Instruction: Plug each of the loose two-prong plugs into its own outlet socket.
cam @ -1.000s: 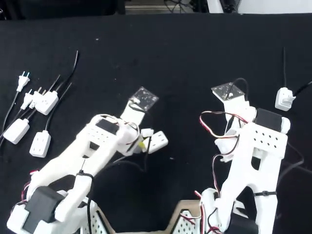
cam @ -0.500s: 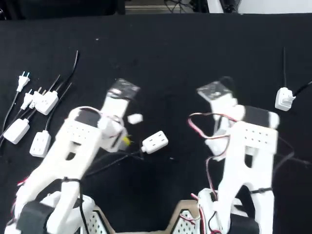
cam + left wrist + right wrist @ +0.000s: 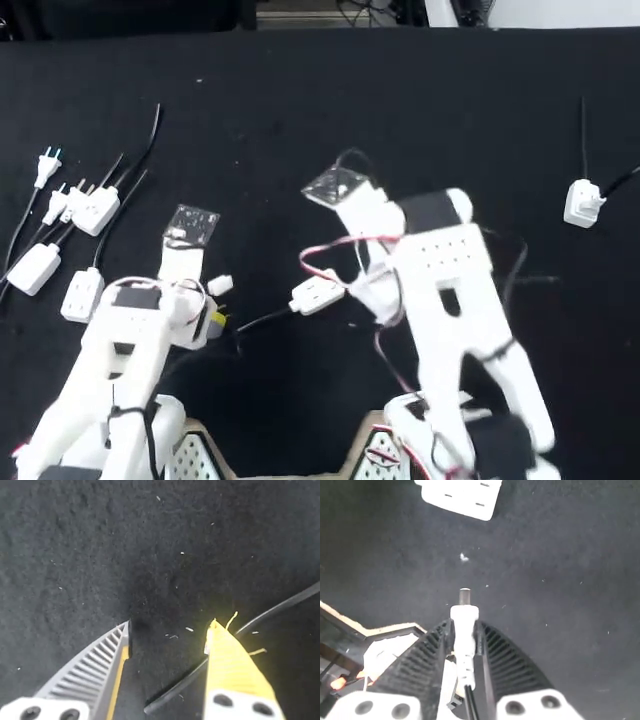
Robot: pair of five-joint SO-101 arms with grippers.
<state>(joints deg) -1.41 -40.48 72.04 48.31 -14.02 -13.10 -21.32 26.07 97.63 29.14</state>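
The right claw (image 3: 464,625) is closed on a white plug (image 3: 464,611), pinching it between two black ribbed fingers (image 3: 432,655), and a metal prong pokes out past the tips; ahead of that prong and apart from it, a white socket (image 3: 460,495) lies flat on the black table (image 3: 400,100) with its slots facing up; seen from above, the socket sits near the table's middle, just beside the right claw at its nine o'clock; a black cable (image 3: 262,320) runs from the socket toward eight o'clock, reaching the left claw (image 3: 170,625); that claw is open, its grey ribbed finger (image 3: 100,665) and yellow finger (image 3: 230,665) spread, with the cable lying on the table between them; farther out, at the table's nine to ten o'clock, lies a cluster of loose plugs and sockets (image 3: 90,208) with black leads; at three o'clock, near the edge, sits a lone white block (image 3: 580,203) with a black lead.
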